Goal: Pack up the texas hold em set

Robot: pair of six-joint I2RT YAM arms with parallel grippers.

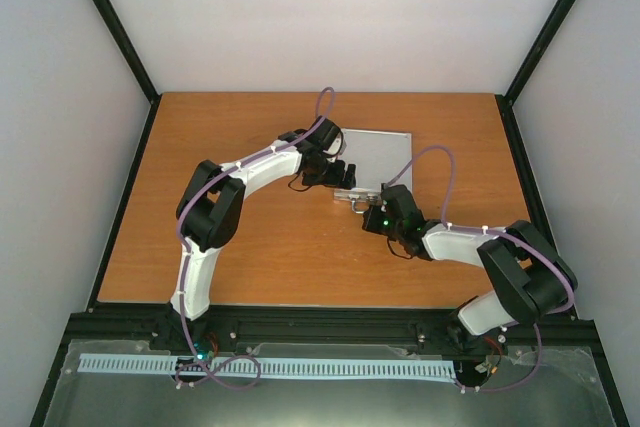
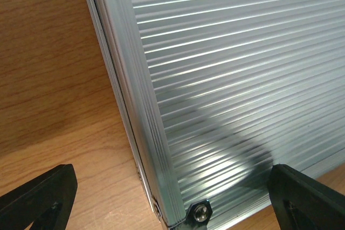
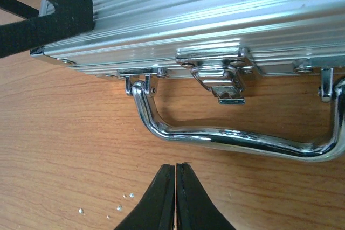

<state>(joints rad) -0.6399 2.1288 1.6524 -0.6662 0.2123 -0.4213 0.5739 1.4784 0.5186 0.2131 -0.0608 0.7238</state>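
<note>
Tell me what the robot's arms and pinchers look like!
The left arm and right arm are smooth white tubes joined by chunky black joints. A thin purple cable loops along each. The right gripper has two black, pointy fingers; the left gripper is black too. A tiny green light glows near the right wrist.

We count one silver case [image 1: 380, 157], centre of top view. One chrome handle [image 3: 232, 136] on its near edge, with two hinge brackets [image 3: 141, 81]. One latch [image 3: 222, 82] in sight, upper middle of right wrist view. One bolt [image 2: 200, 212] at case corner, bottom of left wrist view. Two arms [image 1: 215, 212]. Two end effectors: left end effector [image 1: 338, 175], right end effector [image 3: 176, 168]. One worktop [image 1: 250, 247]. Small bright specks [image 3: 119, 207], lower left of right wrist view: we make out about five.
</note>
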